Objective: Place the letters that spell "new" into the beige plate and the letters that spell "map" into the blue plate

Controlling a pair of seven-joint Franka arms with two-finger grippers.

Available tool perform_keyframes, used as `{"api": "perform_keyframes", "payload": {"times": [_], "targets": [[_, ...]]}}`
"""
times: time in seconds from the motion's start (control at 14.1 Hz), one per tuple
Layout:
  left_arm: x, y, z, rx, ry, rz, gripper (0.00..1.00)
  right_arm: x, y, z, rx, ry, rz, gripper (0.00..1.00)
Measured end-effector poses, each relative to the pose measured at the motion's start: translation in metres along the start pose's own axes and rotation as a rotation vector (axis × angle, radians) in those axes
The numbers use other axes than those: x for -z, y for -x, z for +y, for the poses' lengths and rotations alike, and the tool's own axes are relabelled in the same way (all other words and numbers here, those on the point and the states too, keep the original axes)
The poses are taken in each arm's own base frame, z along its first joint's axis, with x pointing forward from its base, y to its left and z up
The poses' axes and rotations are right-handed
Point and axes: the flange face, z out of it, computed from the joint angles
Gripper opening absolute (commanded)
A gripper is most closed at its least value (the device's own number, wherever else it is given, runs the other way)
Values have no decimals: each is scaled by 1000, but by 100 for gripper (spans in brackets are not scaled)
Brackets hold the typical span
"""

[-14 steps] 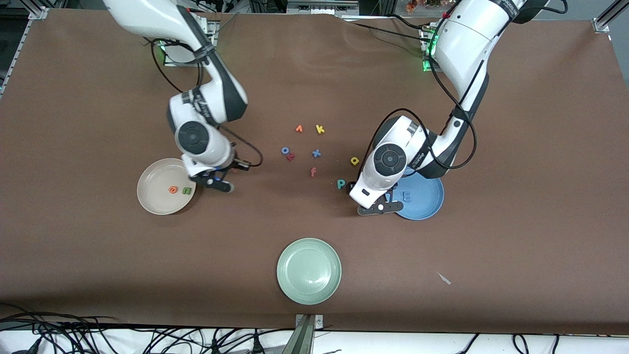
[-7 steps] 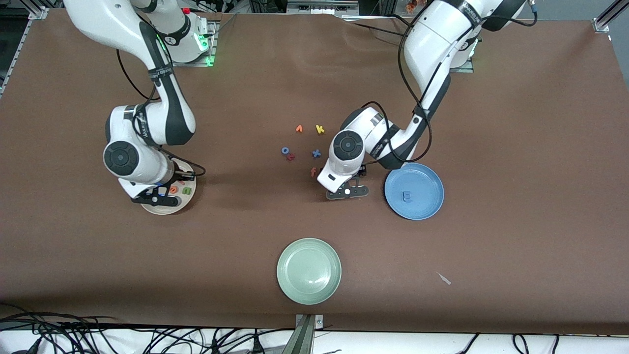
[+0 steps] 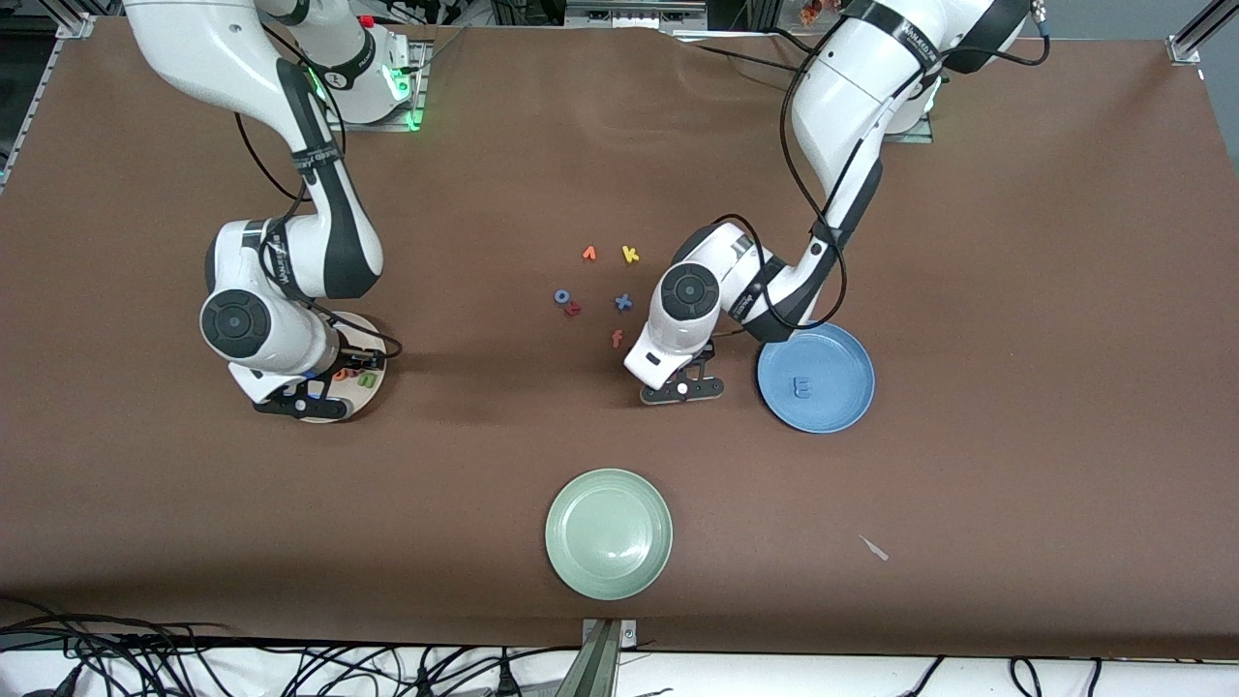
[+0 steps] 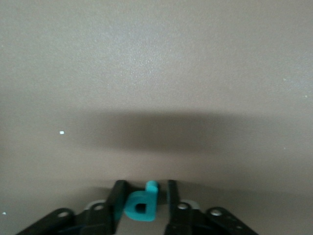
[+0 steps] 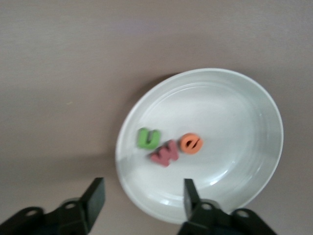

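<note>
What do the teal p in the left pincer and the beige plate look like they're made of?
Teal p: likely foam, being matte, thick and soft-edged, sitting between the left pincer fingers. Beige plate: glossy with highlights along its rim, so probably hard plastic or glazed ceramic; I can't tell which.

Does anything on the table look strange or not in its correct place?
Only a small pale scrap on the brown table, nearer the camera than the blue plate; it looks like stray debris. Nothing is spilled or damaged.
</note>
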Motion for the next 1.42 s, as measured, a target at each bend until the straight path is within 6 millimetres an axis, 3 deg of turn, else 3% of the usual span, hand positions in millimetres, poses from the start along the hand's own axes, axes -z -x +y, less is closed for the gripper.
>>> {"api": "perform_keyframes", "payload": {"times": [0.07, 0.14, 0.43, 0.57, 0.78, 0.92, 1.13, 1.28, 1.35, 1.42], "targets": [[0, 0, 0, 0, 0, 0, 12, 18, 3, -10, 17, 5, -30, 100], [0, 0, 0, -1, -2, -1, 8, 38, 7, -21, 35, 11, -66, 100], [2, 1, 0, -3, -24, -21, 5, 97, 33, -62, 106, 41, -153, 100], [17, -8, -11, -38, -59, -41, 6, 121, 40, -64, 114, 48, -177, 100], [60, -41, -62, -159, -112, -105, 5, 160, 46, -51, 102, 39, -172, 100], [83, -57, -98, -218, -134, -150, 5, 183, 45, -27, 89, -1, -147, 100], [90, -80, -152, -299, -172, -162, 6, 223, 51, 13, 83, -37, -78, 100], [78, -87, -178, -312, -169, -166, 20, 256, 64, 33, 68, -64, -12, 100], [65, -85, -185, -313, -160, -156, 51, 274, 72, 44, 58, -75, 21, 100], [51, -81, -191, -314, -155, -153, 100, 291, 82, 54, 49, -80, 52, 100]]}}
